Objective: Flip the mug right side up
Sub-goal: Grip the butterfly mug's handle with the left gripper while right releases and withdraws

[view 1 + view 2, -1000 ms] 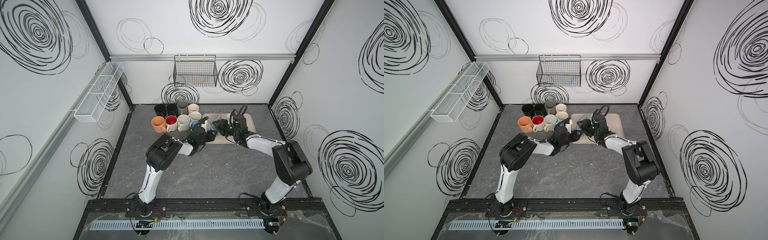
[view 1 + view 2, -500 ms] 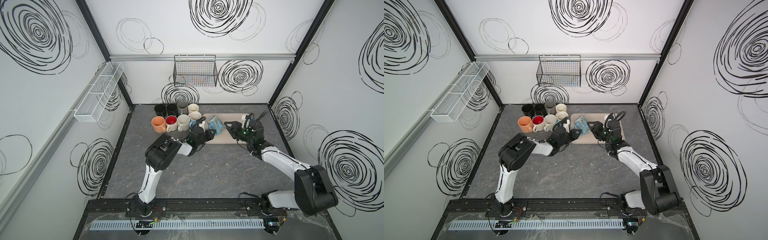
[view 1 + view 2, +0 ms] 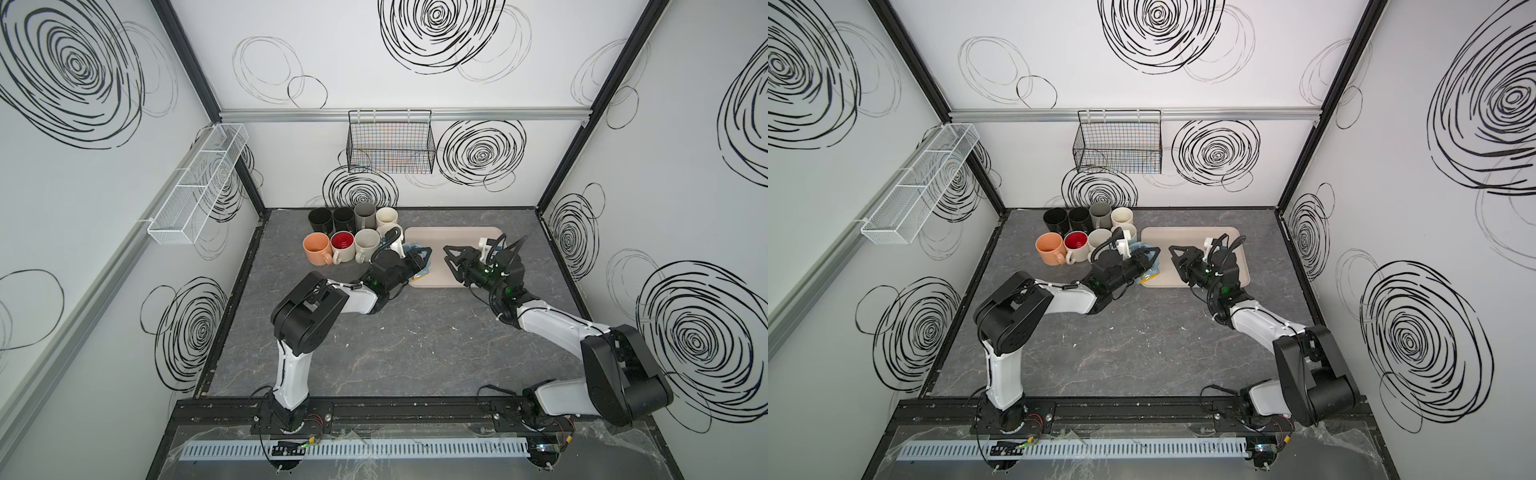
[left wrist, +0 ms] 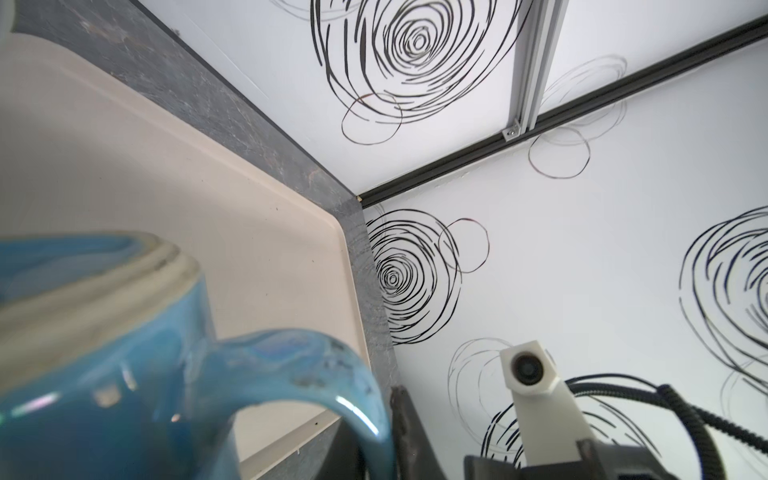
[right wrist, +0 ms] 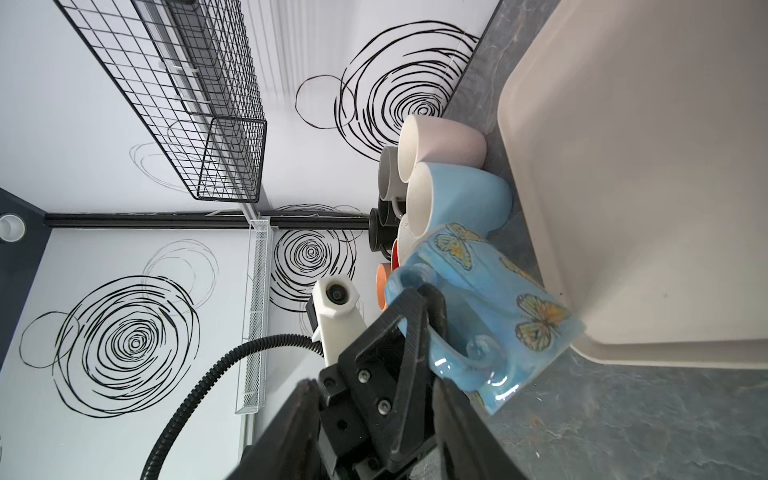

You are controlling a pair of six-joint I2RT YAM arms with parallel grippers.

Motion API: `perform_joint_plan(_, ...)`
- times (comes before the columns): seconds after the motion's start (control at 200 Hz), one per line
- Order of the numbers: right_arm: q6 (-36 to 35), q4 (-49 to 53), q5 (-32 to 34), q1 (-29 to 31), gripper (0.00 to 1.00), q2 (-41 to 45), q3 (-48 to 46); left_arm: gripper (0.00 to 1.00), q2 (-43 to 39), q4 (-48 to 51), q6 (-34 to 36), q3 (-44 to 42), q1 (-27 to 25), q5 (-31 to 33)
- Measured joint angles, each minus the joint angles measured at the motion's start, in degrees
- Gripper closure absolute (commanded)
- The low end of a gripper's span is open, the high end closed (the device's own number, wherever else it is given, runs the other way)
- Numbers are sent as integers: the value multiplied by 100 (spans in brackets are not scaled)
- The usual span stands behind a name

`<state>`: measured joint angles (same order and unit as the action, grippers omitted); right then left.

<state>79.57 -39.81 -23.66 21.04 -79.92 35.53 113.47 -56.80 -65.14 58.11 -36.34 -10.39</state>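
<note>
A blue mug with butterflies (image 5: 498, 299) hangs tilted over the near left corner of the beige tray (image 3: 457, 232). Only slivers of this mug (image 3: 424, 272) (image 3: 1148, 273) show in both top views. My left gripper (image 3: 419, 259) (image 3: 1150, 257) is shut on its curved handle (image 4: 316, 365), and its black fingers (image 5: 415, 328) clamp that loop. The mug's body (image 4: 104, 353) fills the lower left of the left wrist view. My right gripper (image 3: 449, 258) (image 3: 1173, 255) (image 5: 374, 386) hovers open and empty over the tray, a short gap right of the mug.
Several upright mugs (image 3: 353, 235) (image 3: 1088, 232) stand in two rows left of the tray, the nearest being a light blue one (image 5: 457, 199) and a cream one (image 5: 440, 141). A black wire basket (image 3: 390, 143) hangs on the back wall. A white mesh shelf (image 3: 195, 183) lines the left wall.
My right gripper has pulled back to the right, away from the mug, and its arm has swung out. The left gripper stays clamped on the handle at the tray's corner.
</note>
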Motion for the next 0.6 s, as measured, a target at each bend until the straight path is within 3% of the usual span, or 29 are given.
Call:
perform_joint_plan(0.29,-483,494,-131,-63,56,-101,-7,100,66,76,-7,90,17,-138)
perform_joint_plan(0.6,-1200,994,-341,-195,64,-393,59,100,627,734,199,999,20,-402)
